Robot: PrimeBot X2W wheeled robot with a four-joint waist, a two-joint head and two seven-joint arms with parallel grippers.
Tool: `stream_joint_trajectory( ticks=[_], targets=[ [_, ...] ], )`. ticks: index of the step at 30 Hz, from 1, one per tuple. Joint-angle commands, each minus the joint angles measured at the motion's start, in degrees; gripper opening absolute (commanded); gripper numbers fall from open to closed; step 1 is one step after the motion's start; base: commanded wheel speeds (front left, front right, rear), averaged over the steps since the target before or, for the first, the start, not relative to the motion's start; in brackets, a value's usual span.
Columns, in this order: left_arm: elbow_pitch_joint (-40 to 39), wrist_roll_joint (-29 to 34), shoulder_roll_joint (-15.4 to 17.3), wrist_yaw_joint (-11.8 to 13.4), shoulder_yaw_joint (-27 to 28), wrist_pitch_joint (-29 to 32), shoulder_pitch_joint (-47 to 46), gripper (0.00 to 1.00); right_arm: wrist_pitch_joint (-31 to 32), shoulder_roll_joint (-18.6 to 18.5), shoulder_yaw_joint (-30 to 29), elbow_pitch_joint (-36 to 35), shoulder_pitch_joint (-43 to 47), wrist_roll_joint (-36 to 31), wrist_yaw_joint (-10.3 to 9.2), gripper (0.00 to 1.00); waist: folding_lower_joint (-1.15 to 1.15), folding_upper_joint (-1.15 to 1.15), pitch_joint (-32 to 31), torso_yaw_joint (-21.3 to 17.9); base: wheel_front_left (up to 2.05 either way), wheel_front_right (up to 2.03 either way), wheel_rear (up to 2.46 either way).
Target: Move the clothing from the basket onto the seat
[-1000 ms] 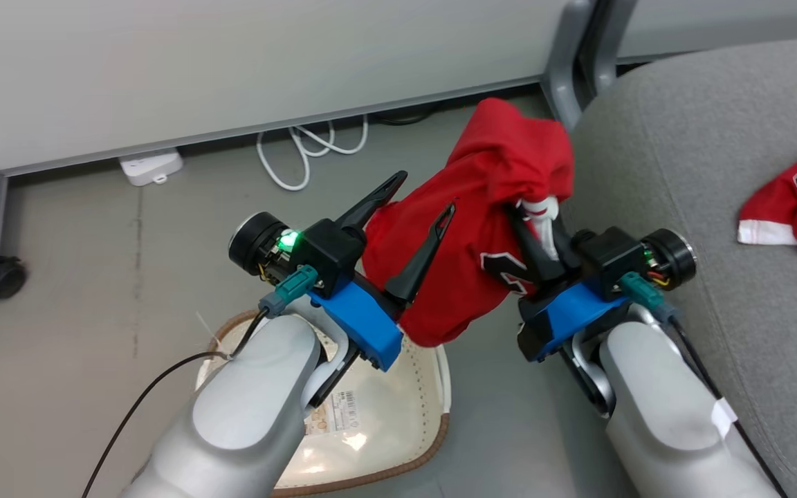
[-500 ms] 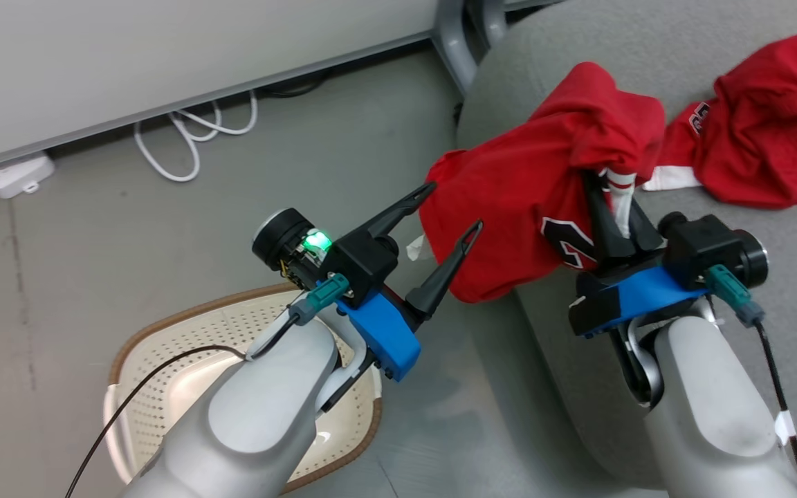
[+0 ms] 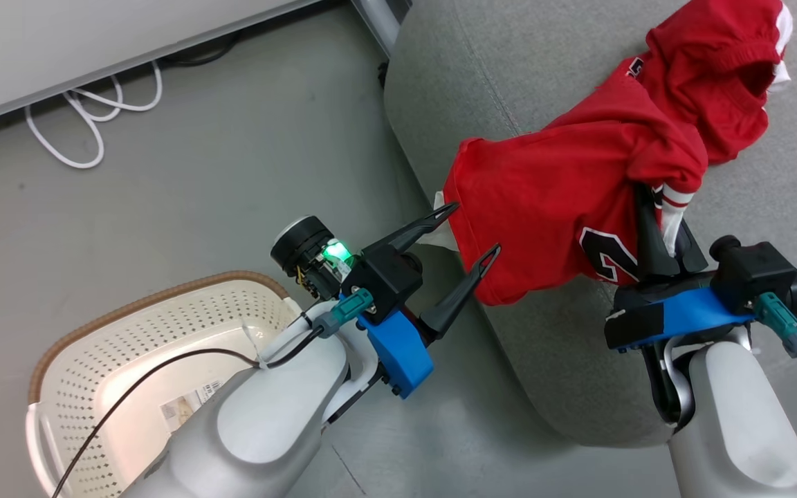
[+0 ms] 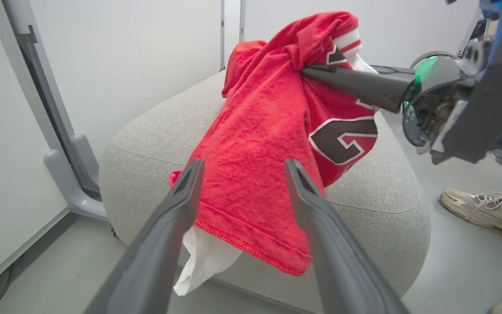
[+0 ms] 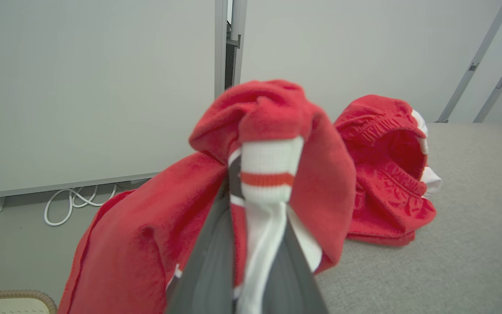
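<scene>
right gripper (image 3: 656, 214) pinches a red garment (image 3: 544, 200) over the seat (image 3: 564, 360) edge; left gripper (image 3: 474, 227) gapes empty beside; second garment (image 3: 710, 76) lies beyond.

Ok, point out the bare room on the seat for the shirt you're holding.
Bare seat lies between its left edge and the lying garment, and right of the right end effector below that garment. The middle is crowded: the held shirt hangs there, close to the lying one.

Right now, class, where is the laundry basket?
In the head view the basket sits on the floor at lower left, partly under the left arm, left of the grey seat and apart from it.
</scene>
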Motion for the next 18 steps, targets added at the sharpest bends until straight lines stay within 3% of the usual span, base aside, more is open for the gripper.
stream_joint_trajectory(
  ticks=[1, 18],
  targets=[
    [-0.18, -0.21, 0.43, -0.22, -0.04, 0.10, -0.70, 1.00, -0.03, 0.24, -0.28, -0.50, 0.86, 0.15, -0.06, 0.00, 0.00, 0.00, 0.74, -0.95, 0.00, 0.00, 0.00],
    [0.30, -1.26, 0.83, 0.16, -0.51, -0.69, -0.97, 1.00, -0.03, 0.40, -0.49, -1.20, 1.38, 0.64, -0.06, 0.00, 0.00, 0.00, 0.93, -1.58, 0.00, 0.00, 0.00]
  ],
)
